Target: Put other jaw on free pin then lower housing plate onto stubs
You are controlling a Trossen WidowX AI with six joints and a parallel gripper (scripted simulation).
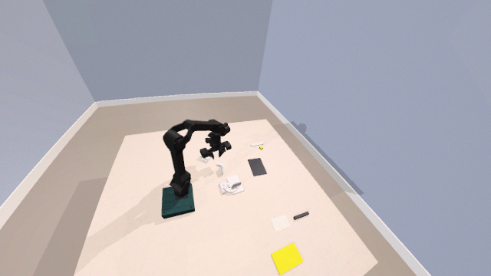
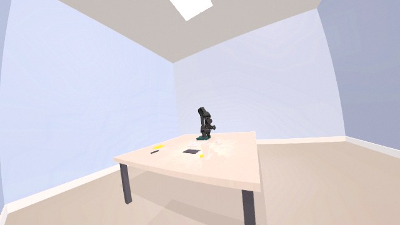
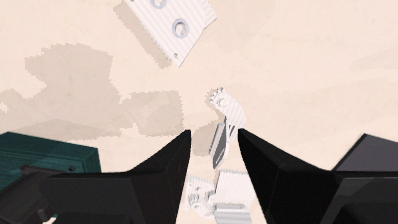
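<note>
Partly, housing plate [image 3: 167, 37] cropped above | claw [image 1: 217, 153] [image 3: 214, 133] apart | pins unclear

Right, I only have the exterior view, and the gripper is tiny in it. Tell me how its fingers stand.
Observer: The wrist view shows the gripper open, with a gap between its fingertips and nothing held.

Operator: Glare hides the white parts from me. Find the loose jaw's toothed end.

Observer: In the wrist view, the loose jaw has its gear teeth at the end nearer the housing plate.

Operator: Describe that plate's face.

Observer: The wrist view shows two ringed round holes in it, one partly cut off by the picture's edge.
</note>
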